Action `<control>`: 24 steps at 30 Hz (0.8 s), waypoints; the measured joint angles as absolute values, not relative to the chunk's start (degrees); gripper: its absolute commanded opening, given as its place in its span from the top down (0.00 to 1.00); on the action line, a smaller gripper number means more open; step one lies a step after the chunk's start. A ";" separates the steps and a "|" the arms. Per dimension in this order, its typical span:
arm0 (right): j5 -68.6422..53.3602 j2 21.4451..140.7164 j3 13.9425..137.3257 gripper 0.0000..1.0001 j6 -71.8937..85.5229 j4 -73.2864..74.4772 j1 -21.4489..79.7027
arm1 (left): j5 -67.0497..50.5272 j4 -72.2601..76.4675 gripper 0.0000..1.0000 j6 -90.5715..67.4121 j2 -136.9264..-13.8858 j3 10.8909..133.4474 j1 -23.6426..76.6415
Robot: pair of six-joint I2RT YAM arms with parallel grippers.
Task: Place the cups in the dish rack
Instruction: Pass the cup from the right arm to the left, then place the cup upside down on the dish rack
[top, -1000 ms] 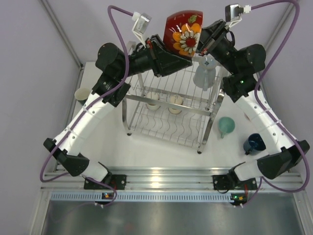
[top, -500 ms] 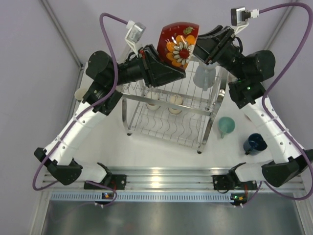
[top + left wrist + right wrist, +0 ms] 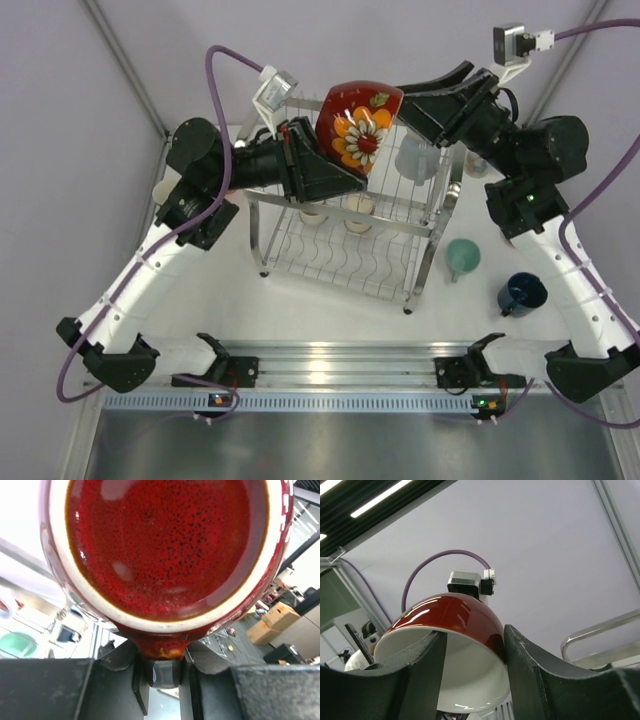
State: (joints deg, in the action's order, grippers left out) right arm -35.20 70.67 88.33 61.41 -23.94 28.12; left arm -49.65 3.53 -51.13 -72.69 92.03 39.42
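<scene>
Nothing here can be read: no words, brand or number on anything. The red cup (image 3: 360, 125) bears only a painted flower.

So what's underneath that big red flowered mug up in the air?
The silver wire dish rack lies below the red flower-printed mug; two cream cups show inside it. The rack's far part straight beneath the mug is hidden.

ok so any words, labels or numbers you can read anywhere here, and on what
No readable text in any view.
red mug: only a printed flower, no lettering.
cardboard boxes in the background of the left wrist view: any markings are too blurred to read.
</scene>
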 measured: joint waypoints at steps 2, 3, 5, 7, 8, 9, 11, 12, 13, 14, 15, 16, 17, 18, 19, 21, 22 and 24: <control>-35.24 69.08 87.68 0.49 59.90 -21.74 28.12 | -50.50 2.48 1.00 -51.13 -71.96 91.44 39.42; -35.24 68.16 87.50 0.48 59.02 -20.60 28.12 | -50.74 1.98 1.00 -51.11 -71.61 91.24 39.42; -35.22 66.63 87.33 0.48 57.98 -18.85 28.12 | -51.00 0.78 1.00 -50.85 -70.65 90.67 39.42; -35.00 65.14 87.33 0.47 56.75 -17.43 28.12 | -50.87 -1.67 1.00 -50.00 -69.08 89.97 39.35; -34.79 64.36 87.33 0.47 56.29 -16.93 28.12 | -50.92 -3.40 1.00 -49.34 -68.12 89.56 39.35; -34.50 63.66 87.33 0.46 55.88 -16.58 28.12 | -50.94 -4.64 1.00 -48.90 -67.24 88.97 39.38; -34.11 62.26 87.02 0.46 55.11 -16.10 28.12 | -50.89 -6.00 1.00 -48.03 -65.25 86.96 39.38; -33.95 61.36 86.67 0.46 54.85 -15.59 28.12 | -50.89 -6.81 1.00 -47.77 -64.18 85.69 39.38; -33.65 60.38 86.24 0.46 54.39 -15.22 28.10 | -50.85 -7.31 1.00 -47.55 -63.24 84.40 39.38; -33.50 59.81 86.06 0.46 54.02 -14.83 28.08 | -50.83 -7.97 1.00 -47.35 -62.46 83.29 39.38; -33.36 59.18 85.89 0.46 53.54 -14.28 28.08 | -50.70 -8.47 1.00 -47.16 -61.84 82.19 39.38; -33.19 58.74 85.89 0.46 53.19 -13.69 28.08 | -50.59 -8.91 1.00 -46.98 -61.36 81.28 39.40; -32.97 58.33 85.89 0.45 52.73 -13.19 28.05 | -50.48 -9.34 1.00 -46.81 -61.08 80.31 39.40; -32.77 58.00 85.91 0.45 52.23 -12.36 28.05 | -50.30 -10.11 1.00 -46.70 -60.40 79.50 39.44; -32.69 57.71 85.91 0.45 51.83 -11.75 28.05 | -50.13 -10.85 1.00 -46.59 -60.12 79.09 39.44; -32.36 57.39 86.17 0.45 50.46 -9.76 27.97 | -50.09 -11.84 1.00 -46.48 -59.72 78.63 39.44; -32.16 57.39 86.39 0.45 49.98 -8.99 27.94 | -50.11 -12.05 1.00 -46.46 -59.59 78.61 39.44; -31.68 57.41 86.72 0.45 49.01 -7.53 27.94 | -50.19 -12.16 1.00 -46.39 -59.20 78.54 39.44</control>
